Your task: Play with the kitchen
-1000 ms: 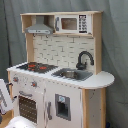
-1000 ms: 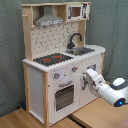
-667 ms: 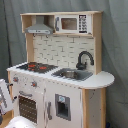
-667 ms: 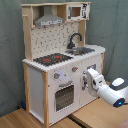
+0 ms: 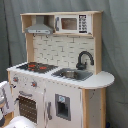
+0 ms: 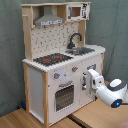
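A: Kitchen [image 5: 57, 75], first exterior view: you see it fill most of the picture, with the grey hood [image 5: 39, 27] and microwave [image 5: 72, 23] on top, and the black-red hob [image 5: 36, 66], sink [image 5: 72, 74] and black faucet [image 5: 83, 59] on its counter.

B: And the arm?

A: Only a white part shows at the first exterior view's left edge [image 5: 5, 100].

B: Second exterior view?

A: Your kitchen [image 6: 60, 60] stands on a wooden table [image 6: 95, 117]. The hand [image 6: 86, 81] is at the cabinet front, just beside the windowed oven door [image 6: 65, 96].

B: Fingers apart or together?

A: You cannot tell from either view.
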Controlling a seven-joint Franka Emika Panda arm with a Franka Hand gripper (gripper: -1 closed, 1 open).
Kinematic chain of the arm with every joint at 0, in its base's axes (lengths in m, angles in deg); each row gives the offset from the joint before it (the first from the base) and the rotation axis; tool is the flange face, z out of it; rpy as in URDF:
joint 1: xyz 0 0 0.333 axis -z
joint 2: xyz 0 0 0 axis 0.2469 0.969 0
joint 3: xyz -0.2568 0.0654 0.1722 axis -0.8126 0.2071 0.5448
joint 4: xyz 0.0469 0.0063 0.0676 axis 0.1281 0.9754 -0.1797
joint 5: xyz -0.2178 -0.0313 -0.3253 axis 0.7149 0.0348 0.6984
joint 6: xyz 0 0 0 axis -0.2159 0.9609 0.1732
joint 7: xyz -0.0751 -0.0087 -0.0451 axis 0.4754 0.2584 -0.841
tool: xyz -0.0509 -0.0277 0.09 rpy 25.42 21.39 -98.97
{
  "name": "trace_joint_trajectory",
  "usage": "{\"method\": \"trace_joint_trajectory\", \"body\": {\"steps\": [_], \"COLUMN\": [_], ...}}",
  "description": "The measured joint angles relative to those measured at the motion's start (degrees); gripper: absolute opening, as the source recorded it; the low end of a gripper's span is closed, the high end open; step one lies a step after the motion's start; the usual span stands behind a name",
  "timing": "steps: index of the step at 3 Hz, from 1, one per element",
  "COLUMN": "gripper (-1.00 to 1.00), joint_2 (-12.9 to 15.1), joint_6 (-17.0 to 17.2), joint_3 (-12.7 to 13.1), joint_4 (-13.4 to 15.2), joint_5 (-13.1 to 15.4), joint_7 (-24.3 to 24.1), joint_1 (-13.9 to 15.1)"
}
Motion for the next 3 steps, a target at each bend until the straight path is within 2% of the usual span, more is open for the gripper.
{"method": "trace_joint_trajectory", "body": {"steps": [1,2,3], "gripper": [1.00,1.00,1.00], "joint_2": [-0.01,-0.04,-0.05], "joint_6": [-2.08,-4.63,-7.14], "joint_3": [1.59,2.78,3.63], "joint_4": [-0.11,-0.84,-4.04], "joint_5": [0.01,0.02,0.10], "joint_7": [-5.20,-9.20,-10.23], "joint_1": [2.69,6.58,10.74]}}
